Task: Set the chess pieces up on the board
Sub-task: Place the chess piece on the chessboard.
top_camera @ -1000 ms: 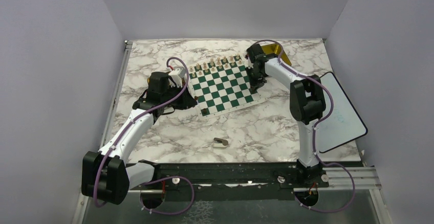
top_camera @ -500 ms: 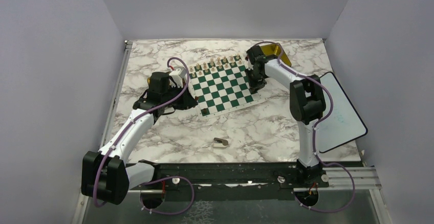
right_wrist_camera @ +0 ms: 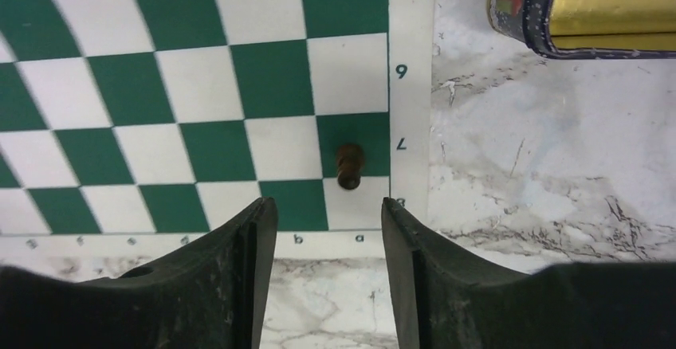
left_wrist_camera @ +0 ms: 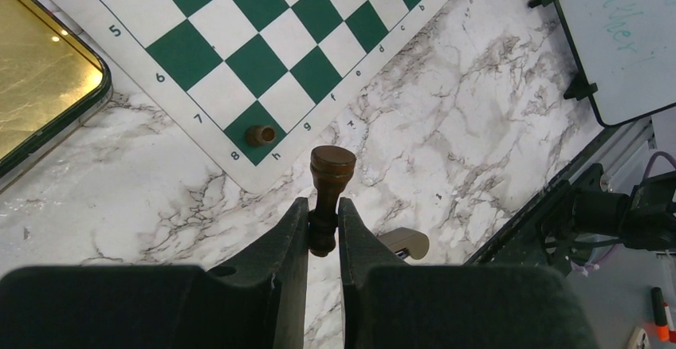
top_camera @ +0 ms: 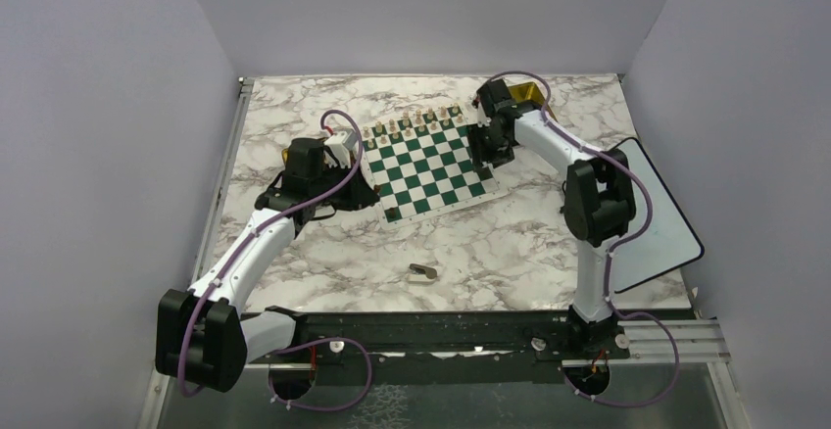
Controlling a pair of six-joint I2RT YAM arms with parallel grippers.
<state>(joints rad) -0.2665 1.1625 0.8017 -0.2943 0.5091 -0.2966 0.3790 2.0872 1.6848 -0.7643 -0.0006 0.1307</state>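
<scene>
Right wrist: chess piece (right_wrist_camera: 349, 164) beyond jaws

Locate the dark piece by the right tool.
Right wrist view: the dark piece stands on green square a7 at the board's edge, ahead of the open right tool.

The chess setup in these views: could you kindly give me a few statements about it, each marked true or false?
1. The left gripper is shut on a dark chess piece. True.
2. The right gripper holds a piece. False: its jaws stand open and empty, near a dark pawn on the board.
3. Pale pieces line the board's far edge. True.
4. The whiteboard lies left of the board. False: it lies to the right.
</scene>
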